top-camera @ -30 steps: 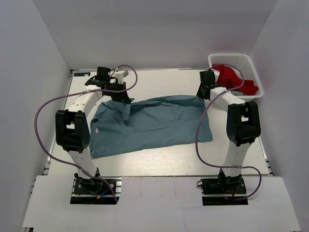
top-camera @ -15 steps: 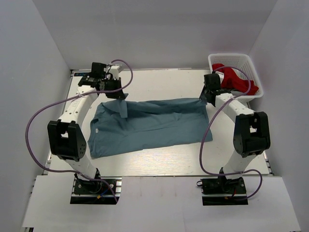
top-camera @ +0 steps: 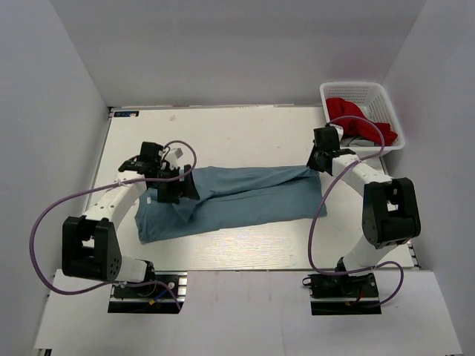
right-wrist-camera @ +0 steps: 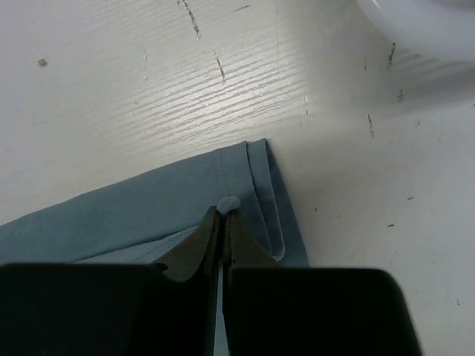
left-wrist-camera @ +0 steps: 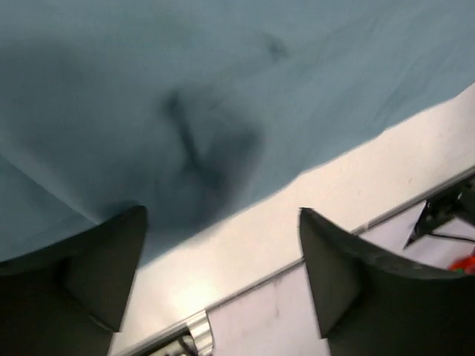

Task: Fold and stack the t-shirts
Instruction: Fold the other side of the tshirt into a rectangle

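In my left wrist view the shirt (left-wrist-camera: 223, 89) is soft with blur and runs off the top and both sides. My own two fingers (left-wrist-camera: 96, 267) are cut by the lower edge, and from above my left gripper (top-camera: 180, 187) and its wrist hide only part of the cloth's upper left beneath them. In my right wrist view the shirt leaves the picture at the left and bottom, and the pinched bit of its folded corner is buried between the closed tips of my right gripper (right-wrist-camera: 221, 215). Only a curved sliver of the basket (right-wrist-camera: 423, 22) shows at the top right. From above, the red cloth (top-camera: 345, 107) in that basket is partly covered by my right arm's cable (top-camera: 311, 226), and a grey thing (top-camera: 361, 135) beside it is too small to name.
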Available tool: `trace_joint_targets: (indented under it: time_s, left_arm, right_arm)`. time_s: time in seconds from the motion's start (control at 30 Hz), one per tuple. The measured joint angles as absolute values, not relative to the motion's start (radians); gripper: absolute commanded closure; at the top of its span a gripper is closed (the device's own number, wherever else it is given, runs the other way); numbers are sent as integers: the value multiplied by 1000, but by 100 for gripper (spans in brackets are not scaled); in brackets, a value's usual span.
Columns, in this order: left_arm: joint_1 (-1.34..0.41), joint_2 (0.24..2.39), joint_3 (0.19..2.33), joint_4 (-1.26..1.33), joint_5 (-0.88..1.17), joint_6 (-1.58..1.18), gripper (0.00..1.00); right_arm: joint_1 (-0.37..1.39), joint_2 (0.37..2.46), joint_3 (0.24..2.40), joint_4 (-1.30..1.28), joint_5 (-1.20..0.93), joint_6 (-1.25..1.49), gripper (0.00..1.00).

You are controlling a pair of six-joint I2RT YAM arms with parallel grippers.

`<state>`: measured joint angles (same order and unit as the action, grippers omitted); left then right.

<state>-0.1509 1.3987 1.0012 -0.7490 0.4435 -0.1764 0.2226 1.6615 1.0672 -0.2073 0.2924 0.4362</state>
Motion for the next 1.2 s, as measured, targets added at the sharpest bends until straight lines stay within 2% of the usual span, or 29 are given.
trace_joint_targets:
  time_s: [0.1,0.17,0.2,0.23,0.33,0.43,0.47,0.5,0.67,0.77,0.8,0.9,0.93,1.03,1.13,1.2]
  left_arm:
    - [-151,1353,920,-778,444,-232,0]
    - [-151,1314,909,-802,428,-262,0]
    - [-151,1288,910,-809,416,-282,0]
    - [-151,1265,911,-812,397,-300,0]
    - [-150,1209,925,-838,299,-372,0]
    - [-141,1205,932,-856,166,-462,0]
    - [-139,1212,930,-863,123,-492,0]
    - [-137,1220,926,-866,81,-521,4]
    - [-130,1254,861,-790,-17,-623,19]
    - [-126,1316,841,-721,-24,-659,38]
    - [-126,1349,842,-699,-24,-665,49]
    - [-126,1446,842,-657,-20,-680,67]
    - [-126,1470,842,-649,-18,-680,77]
    - [-126,1491,842,-640,-12,-685,100]
    - [-126,1474,842,-638,-11,-682,100]
    - [-126,1448,842,-640,-10,-681,100]
  right_arm:
    - [222,1654,1052,-208,296,443,97]
    - [221,1653,1049,-216,299,454,85]
    - [222,1651,1049,-223,308,461,72]
    - [222,1645,1049,-233,318,468,48]
    - [220,1617,1047,-263,353,486,32]
    - [217,1559,1029,-284,373,493,26]
    - [217,1539,1024,-290,377,493,15]
    - [216,1521,1019,-294,376,495,10]
    - [216,1454,994,-266,315,468,10]
    - [217,1449,977,-219,214,437,10]
    - [218,1453,976,-209,189,430,10]
    - [221,1482,989,-206,149,418,10]
    - [222,1501,999,-211,149,419,10]
    - [222,1546,1005,-233,166,440,10]
    - [220,1565,1004,-279,205,475,10]
    - [215,1570,1004,-300,232,503,14]
